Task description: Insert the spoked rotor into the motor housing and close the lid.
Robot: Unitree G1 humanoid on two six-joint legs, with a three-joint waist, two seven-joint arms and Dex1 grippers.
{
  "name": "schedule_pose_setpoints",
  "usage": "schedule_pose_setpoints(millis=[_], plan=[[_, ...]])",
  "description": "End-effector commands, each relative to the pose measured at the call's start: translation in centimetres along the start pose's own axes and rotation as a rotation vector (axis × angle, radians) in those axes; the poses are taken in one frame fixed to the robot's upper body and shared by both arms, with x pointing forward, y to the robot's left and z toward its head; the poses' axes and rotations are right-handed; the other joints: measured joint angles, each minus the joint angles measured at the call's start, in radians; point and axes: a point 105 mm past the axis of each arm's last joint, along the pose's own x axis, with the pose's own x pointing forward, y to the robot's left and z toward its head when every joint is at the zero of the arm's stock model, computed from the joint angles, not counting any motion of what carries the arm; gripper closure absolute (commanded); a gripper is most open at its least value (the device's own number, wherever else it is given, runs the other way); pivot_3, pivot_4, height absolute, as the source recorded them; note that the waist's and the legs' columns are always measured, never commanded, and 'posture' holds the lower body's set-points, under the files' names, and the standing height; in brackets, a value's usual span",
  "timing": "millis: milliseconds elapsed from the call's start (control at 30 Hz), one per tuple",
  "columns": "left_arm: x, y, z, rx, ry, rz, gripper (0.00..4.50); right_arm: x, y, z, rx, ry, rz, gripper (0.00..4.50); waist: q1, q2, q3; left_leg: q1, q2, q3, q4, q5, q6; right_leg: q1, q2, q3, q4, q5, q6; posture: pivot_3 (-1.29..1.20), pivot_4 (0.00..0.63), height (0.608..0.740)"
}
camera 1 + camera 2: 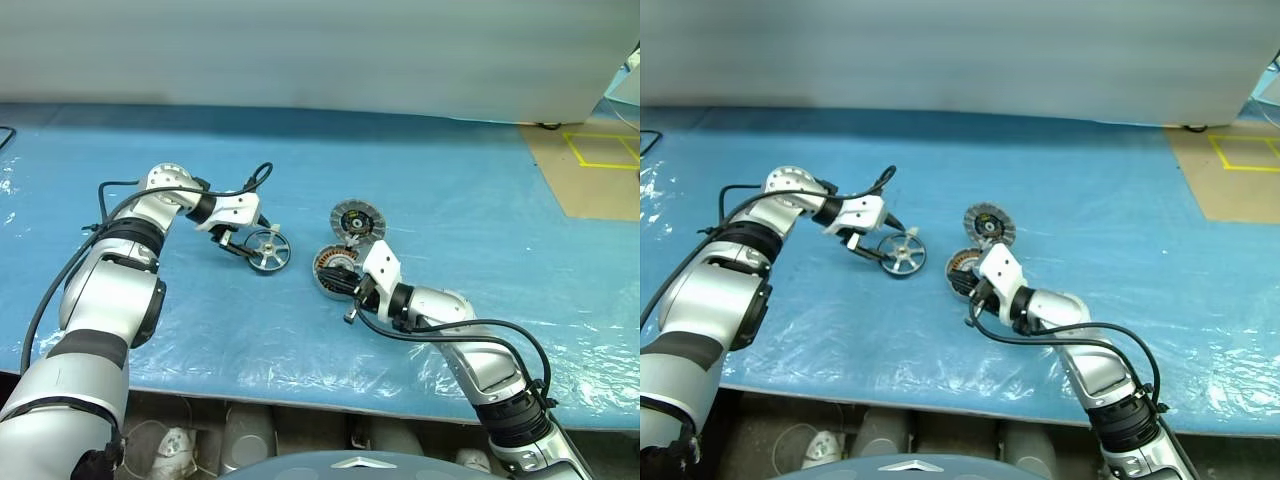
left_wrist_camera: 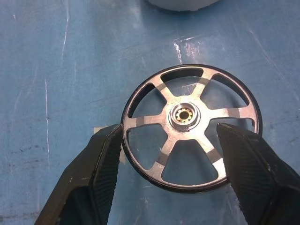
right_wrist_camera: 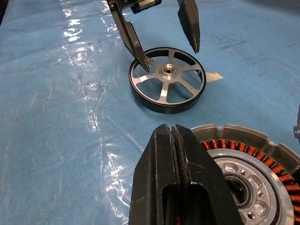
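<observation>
The black-rimmed, silver-spoked rotor [image 2: 191,128] lies flat on the blue table cover [image 1: 470,190] between the left gripper's [image 2: 171,154] spread fingers, apparently ungripped; right gripper [image 3: 175,154] is closed, empty.

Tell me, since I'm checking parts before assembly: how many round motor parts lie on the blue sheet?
3. The spoked rotor lies between the left gripper's open fingers; the motor housing sits beside the shut right gripper; the lid lies just beyond the housing.

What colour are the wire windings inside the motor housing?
Copper-orange, ringing the motor housing inside its silver rim; the right wrist view shows it best.
</observation>
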Motion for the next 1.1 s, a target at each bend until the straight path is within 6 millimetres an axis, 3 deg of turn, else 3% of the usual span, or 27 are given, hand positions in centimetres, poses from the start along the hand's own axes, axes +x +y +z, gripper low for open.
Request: schedule_pose_setpoints(millis=[33,533,1100], plan=[[-0.4,0.6,0.6,0.089,0.025,-0.003,1.13,0.0,0.1,0.7,-0.020,-0.030,-0.001,4.50,0.000,0.000,0.000,0.000,0.000,0.000,0.000,0.000,0.000,0.000,0.000,0.000,0.000,0.000,0.000,0.00,0.150,0.740],[0.9,0.7,1.1,0.197,0.088,-0.063,1.13,0.0,0.2,0.5,-0.016,-0.026,-0.015,4.50,0.000,0.000,0.000,0.000,0.000,0.000,0.000,0.000,0.000,0.000,0.000,0.000,0.000,0.000,0.000,0.00,0.150,0.740],[-0.1,1.8,1.2,-0.108,-0.067,0.057,1.13,-0.1,0.1,-0.1,-0.032,-0.006,-0.021,4.50,0.000,-0.001,0.000,0.000,0.000,0.000,0.000,0.000,0.000,0.000,0.000,0.000,0.000,0.000,0.000,0.00,0.150,0.740]])
